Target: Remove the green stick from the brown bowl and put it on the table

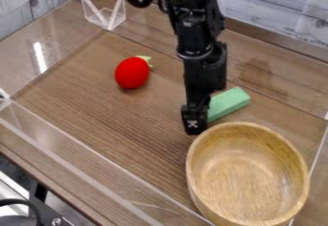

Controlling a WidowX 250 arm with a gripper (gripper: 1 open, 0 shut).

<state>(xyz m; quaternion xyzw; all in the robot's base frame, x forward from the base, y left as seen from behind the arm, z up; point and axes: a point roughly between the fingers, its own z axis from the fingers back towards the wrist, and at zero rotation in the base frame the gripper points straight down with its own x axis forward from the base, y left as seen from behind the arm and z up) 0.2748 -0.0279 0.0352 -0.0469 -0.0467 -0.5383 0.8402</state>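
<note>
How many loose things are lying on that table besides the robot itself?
3. A red round fruit left of centre, a green stick on the table behind the pincer, partly hidden by it, and the brown bowl at front right, with nothing inside.

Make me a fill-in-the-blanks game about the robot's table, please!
1. The green stick lies on the ____, not inside the bowl.
2. The brown bowl has ____ inside it.
3. The round fruit left of the robot's hand is colored ____.
4. The hand points straight ____ at the table.

Missing words: table; nothing; red; down
</note>
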